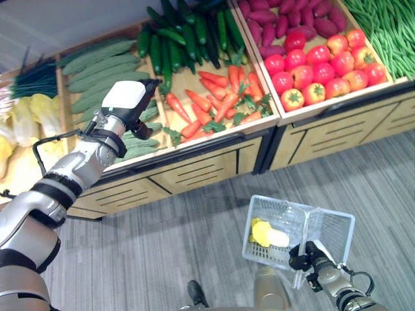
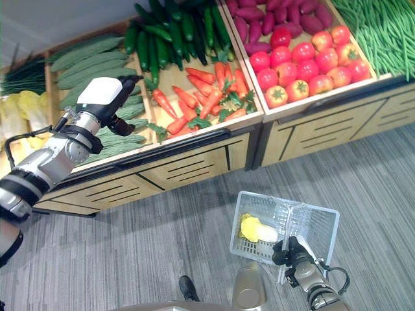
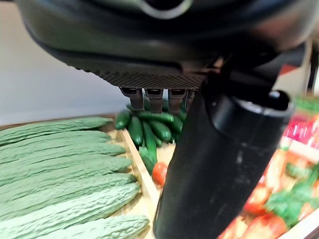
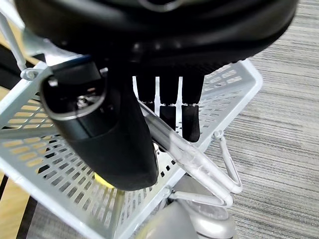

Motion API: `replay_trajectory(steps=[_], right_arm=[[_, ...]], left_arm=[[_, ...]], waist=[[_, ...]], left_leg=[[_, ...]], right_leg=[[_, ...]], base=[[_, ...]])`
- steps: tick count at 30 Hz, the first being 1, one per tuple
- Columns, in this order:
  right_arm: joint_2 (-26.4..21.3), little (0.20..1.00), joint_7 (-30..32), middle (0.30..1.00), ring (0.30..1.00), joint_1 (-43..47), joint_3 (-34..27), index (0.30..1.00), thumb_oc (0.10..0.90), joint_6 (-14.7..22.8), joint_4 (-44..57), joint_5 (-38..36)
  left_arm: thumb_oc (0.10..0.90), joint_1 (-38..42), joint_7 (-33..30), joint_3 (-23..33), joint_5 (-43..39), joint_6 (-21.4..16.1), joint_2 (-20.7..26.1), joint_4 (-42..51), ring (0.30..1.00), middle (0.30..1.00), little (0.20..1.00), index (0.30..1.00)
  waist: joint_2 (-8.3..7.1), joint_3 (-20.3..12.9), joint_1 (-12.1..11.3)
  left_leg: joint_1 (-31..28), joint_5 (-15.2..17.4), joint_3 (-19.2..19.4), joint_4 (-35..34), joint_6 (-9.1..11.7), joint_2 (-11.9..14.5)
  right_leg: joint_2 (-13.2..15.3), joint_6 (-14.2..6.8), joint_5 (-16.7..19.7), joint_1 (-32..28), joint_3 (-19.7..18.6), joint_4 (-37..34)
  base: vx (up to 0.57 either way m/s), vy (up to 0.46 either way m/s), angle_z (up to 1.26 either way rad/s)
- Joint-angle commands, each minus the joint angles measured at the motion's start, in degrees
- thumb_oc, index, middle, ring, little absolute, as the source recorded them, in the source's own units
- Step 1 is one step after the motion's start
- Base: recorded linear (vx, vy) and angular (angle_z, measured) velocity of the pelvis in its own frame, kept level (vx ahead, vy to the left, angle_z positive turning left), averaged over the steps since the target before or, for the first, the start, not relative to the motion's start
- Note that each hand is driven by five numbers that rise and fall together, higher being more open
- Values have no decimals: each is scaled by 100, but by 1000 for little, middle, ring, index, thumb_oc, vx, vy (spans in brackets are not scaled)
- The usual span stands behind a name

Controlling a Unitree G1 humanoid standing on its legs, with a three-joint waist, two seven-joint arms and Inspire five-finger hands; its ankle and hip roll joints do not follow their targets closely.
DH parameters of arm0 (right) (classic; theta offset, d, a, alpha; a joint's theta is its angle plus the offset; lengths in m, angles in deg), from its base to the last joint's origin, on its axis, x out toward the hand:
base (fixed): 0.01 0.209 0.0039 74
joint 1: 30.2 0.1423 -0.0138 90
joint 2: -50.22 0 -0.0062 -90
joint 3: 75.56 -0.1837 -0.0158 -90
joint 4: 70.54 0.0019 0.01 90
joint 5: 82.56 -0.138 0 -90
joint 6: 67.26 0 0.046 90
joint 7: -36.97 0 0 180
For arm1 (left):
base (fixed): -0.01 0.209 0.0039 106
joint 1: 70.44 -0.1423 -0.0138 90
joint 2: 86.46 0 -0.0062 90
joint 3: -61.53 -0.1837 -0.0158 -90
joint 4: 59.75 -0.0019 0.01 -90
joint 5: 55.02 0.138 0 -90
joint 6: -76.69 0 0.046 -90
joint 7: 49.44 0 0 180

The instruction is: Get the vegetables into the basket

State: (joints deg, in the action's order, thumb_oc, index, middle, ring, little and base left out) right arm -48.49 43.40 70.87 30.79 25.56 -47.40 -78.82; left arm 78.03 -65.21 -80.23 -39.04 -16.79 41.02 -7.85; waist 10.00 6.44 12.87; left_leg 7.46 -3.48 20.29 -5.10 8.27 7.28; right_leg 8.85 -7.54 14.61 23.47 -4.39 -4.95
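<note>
Left hand (image 1: 130, 103) hangs over the produce stand (image 1: 214, 159), above the pale green bitter gourds (image 1: 97, 65) and just beside the carrot bin, touching nothing. Its wrist view shows the fingers (image 3: 154, 97) reaching out straight with the thumb apart, and nothing between them.

Right hand (image 1: 310, 256) is low over the grey floor (image 1: 162, 240), its fingers (image 4: 189, 122) and thumb curled round the clear handle (image 4: 189, 154) of the white plastic basket (image 1: 337, 223), which hangs from it. Inside the basket lies a yellow and white vegetable (image 1: 267, 234), against the side nearer the robot's left.

On the stand, dark cucumbers (image 1: 181, 35) sit behind the carrots (image 1: 217, 97). Tomatoes (image 1: 321, 65) fill the next bin to the right, with purple sweet potatoes (image 1: 285, 19) behind them and green beans (image 1: 386, 32) at the far right. Yellow-white cabbages (image 1: 32, 113) and green stalks (image 1: 35, 78) lie at the far left of the stand.
</note>
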Motion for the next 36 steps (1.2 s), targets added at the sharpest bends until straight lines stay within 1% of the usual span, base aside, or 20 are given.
replay_trajectory(steps=[1,2,3,4,5,6,7,8,9,11,12,14,17,18,23,25,27,29,32,36], right_arm=[[115,300,-253,300,300,-449,612,300,400,-176,-214,92],[117,300,-253,300,300,-449,610,300,400,-176,-214,92],[94,300,-270,300,300,-422,638,300,400,-160,-171,55],[91,300,-274,300,300,-422,657,300,400,-156,-176,60],[91,300,-274,300,300,-421,655,300,400,-156,-177,59],[71,300,-294,300,300,-408,679,300,400,-145,-171,34],[74,300,-288,300,300,-412,685,300,400,-139,-175,20],[73,300,-287,300,300,-412,684,300,400,-139,-175,19],[67,300,-268,300,300,-374,684,300,400,-136,-193,-30],[65,300,-256,300,300,-353,687,300,400,-135,-194,-54],[31,300,-230,300,300,-335,670,300,400,-134,-218,-93],[15,300,-215,300,300,-296,685,300,400,-125,-220,-103],[14,300,-191,300,300,-257,687,300,400,-124,-231,-139],[1,300,-157,300,300,-239,682,300,400,-129,-241,-142],[-10,300,-113,300,300,-195,672,300,400,-130,-237,-172],[-19,300,-94,300,300,-187,670,300,400,-131,-250,-184],[-11,300,-50,300,300,-180,627,300,400,-132,-266,-252],[-22,300,-42,300,300,-171,627,300,400,-145,-268,-268],[-19,300,-29,300,300,-177,631,300,400,-146,-282,-266],[-6,300,8,300,300,-193,606,300,400,-149,-295,-321]], left_arm=[[900,1660,-396,513,156,75,674,-495,1000,1000,1000,1000],[900,1664,-396,509,156,74,673,-497,1000,1000,1000,1000],[900,1755,-377,443,122,82,683,-636,1000,1000,1000,1000],[900,1797,-370,442,88,89,654,-718,1000,1000,1000,1000],[900,1805,-371,436,86,85,649,-727,1000,1000,1000,1000],[900,1938,-365,338,110,106,631,-862,1000,1000,1000,1000],[900,1957,-381,338,96,121,602,-914,1000,1000,1000,1000],[900,1961,-382,335,95,119,598,-920,1000,1000,1000,1000],[900,2000,-389,340,53,121,548,-1000,1000,1000,1000,1000],[900,2029,-390,335,33,133,509,-1043,1000,1000,1000,1000],[900,2070,-377,308,15,142,458,-1116,1000,1000,1000,1000],[900,2103,-374,262,40,153,437,-1180,1000,1000,1000,1000],[900,2084,-360,277,19,160,398,-1257,1000,1000,1000,1000],[900,2055,-356,284,30,174,358,-1306,1000,1000,1000,1000],[900,1920,-300,346,7,216,255,-1413,1000,1000,1000,1000],[900,1824,-241,370,21,241,199,-1510,1000,1000,1000,1000],[900,1637,-186,511,-70,271,71,-1611,1000,1000,1000,1000],[900,1587,-125,504,-50,297,16,-1736,1000,1000,1000,1000],[900,1584,-48,450,-11,311,-29,-1844,1000,1000,1000,1000],[900,1488,67,534,-87,339,-202,-2002,1000,1000,1000,1000]], waist=[[197,323,196],[196,320,192],[301,354,245],[345,350,249],[345,341,237],[425,365,260],[459,373,269],[461,367,264],[516,381,285],[542,380,286],[613,390,315],[650,398,322],[661,410,346],[692,420,345],[723,436,357],[736,442,358],[748,447,367],[760,450,383],[765,450,393],[765,443,408]], left_leg=[[-6,-126,-235,10,342,61],[-3,-126,-233,10,342,61],[45,-134,-182,10,353,39],[68,-136,-145,10,360,35],[75,-135,-137,10,360,36],[109,-140,-87,10,377,36],[130,-153,-67,10,388,41],[137,-153,-65,10,389,43],[167,-158,-25,10,401,57],[183,-162,3,10,412,66],[193,-144,83,10,437,89],[232,-156,132,10,453,107],[286,-192,166,10,473,126],[279,-178,202,10,479,142],[323,-195,241,10,503,168],[325,-206,255,10,509,193],[337,-220,265,10,518,198],[346,-226,262,10,520,207],[363,-232,266,10,527,222],[438,-248,271,10,534,232]], right_leg=[[155,-553,-204,-71,-70,85],[155,-553,-203,-67,-71,85],[149,-564,-186,30,-124,80],[148,-564,-171,78,-159,78],[146,-564,-169,91,-168,80],[135,-572,-159,161,-197,73],[128,-572,-166,193,-205,70],[125,-572,-166,201,-207,71],[115,-575,-149,266,-231,67],[99,-579,-141,313,-253,69],[62,-593,-159,372,-274,70],[30,-598,-162,421,-290,63],[2,-584,-122,492,-311,52],[-35,-585,-151,513,-321,63],[-82,-566,-157,572,-316,61],[-108,-550,-166,596,-316,64],[-130,-538,-155,620,-322,67],[-147,-526,-151,627,-316,66],[-155,-520,-138,650,-310,66],[-175,-499,-101,743,-306,77]], base=[[3,19,-14],[17,31,-20],[26,25,-20],[27,25,-21],[31,-1,-22],[25,-28,-19],[25,-28,-20],[19,-36,-14],[12,-19,-13],[33,-31,-15],[51,-42,-21],[22,-40,-16],[19,-34,-11],[24,-49,-10],[9,-33,-11],[15,-32,-3],[0,0,0],[0,0,0],[0,0,0],[0,0,0]])
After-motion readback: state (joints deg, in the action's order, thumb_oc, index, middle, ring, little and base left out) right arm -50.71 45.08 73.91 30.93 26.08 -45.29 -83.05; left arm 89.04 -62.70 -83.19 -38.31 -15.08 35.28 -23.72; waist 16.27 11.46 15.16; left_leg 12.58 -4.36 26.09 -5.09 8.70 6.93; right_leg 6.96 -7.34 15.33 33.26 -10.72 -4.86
